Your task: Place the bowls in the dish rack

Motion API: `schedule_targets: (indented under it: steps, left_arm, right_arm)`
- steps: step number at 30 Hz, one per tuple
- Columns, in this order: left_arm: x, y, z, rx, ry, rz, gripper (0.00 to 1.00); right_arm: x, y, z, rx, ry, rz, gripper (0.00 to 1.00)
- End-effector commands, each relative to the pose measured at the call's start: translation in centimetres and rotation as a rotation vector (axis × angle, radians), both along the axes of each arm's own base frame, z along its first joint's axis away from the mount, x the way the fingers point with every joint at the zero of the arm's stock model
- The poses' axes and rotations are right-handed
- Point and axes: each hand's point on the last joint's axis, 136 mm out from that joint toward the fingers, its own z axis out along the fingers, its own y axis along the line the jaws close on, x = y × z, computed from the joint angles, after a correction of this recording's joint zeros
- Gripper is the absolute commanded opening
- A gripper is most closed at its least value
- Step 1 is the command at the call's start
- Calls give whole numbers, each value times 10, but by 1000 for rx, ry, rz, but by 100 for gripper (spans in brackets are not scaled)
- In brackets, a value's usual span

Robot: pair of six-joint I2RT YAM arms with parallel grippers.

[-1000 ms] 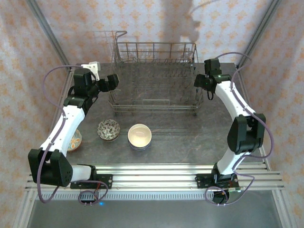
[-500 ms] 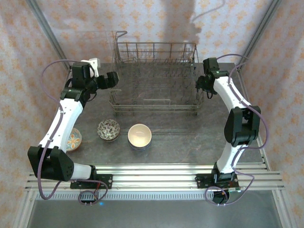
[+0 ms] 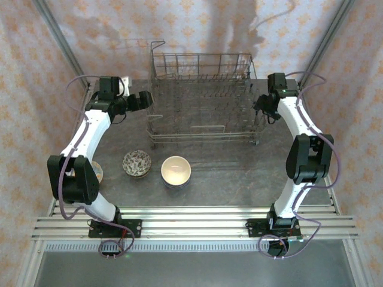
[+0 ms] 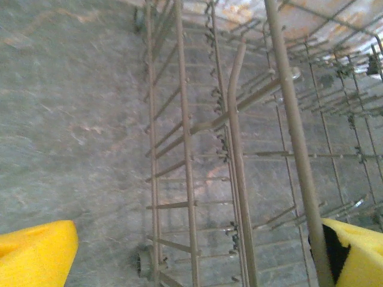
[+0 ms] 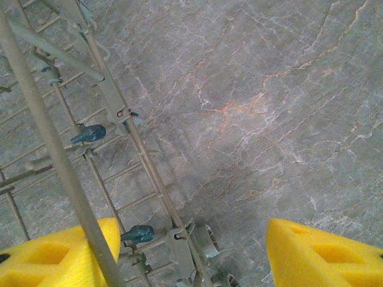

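The dish rack [image 3: 203, 113], a grey wire basket, stands at the back middle of the table. My left gripper [image 3: 145, 100] is at its left end, open wide. In the left wrist view the rack's side wall [image 4: 187, 149] runs between the yellow fingertips [image 4: 36, 254]. My right gripper [image 3: 261, 112] is at the rack's right end, open, with the rack's rim wire [image 5: 55, 149] crossing in front of one yellow pad [image 5: 323, 254]. A cream bowl [image 3: 176, 170] and a dark patterned bowl [image 3: 137, 162] sit on the table in front. A third bowl [image 3: 97, 172] is half hidden behind the left arm.
The stone tabletop [image 3: 239, 173] is bordered by patterned walls on three sides and a metal rail [image 3: 191, 218] at the near edge. The rack's wheel [image 5: 206, 248] rests on the table between my right fingers.
The dish rack has slid to the right across the table. Both grippers have moved right with it, staying at its two ends. The bowls have not moved.
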Motion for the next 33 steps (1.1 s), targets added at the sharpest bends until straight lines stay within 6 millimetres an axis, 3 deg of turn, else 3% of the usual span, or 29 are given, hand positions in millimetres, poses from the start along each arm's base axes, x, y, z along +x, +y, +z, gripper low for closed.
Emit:
schedule_targets:
  steps: [1,15,21,26,33]
  left_arm:
    - [5,-23,27,-57,-68,-74,99]
    - [-12,-97,9,-100,-18,-280,99]
    - [-24,-131,10,-128,-8,-309,99]
    - [-34,-148,20,-120,-60,-290,99]
    - [-25,-137,54,-67,-126,-236,99]
  right_arm:
    - [-19,-54,0,-74,29,-154,64]
    - [-38,-121,14,-109,40,-288,62]
    - [-51,-153,23,-147,69,-349,63]
    - [-52,-146,48,-122,35,-296,73]
    - [-83,-124,74,-107,-3,-256,83]
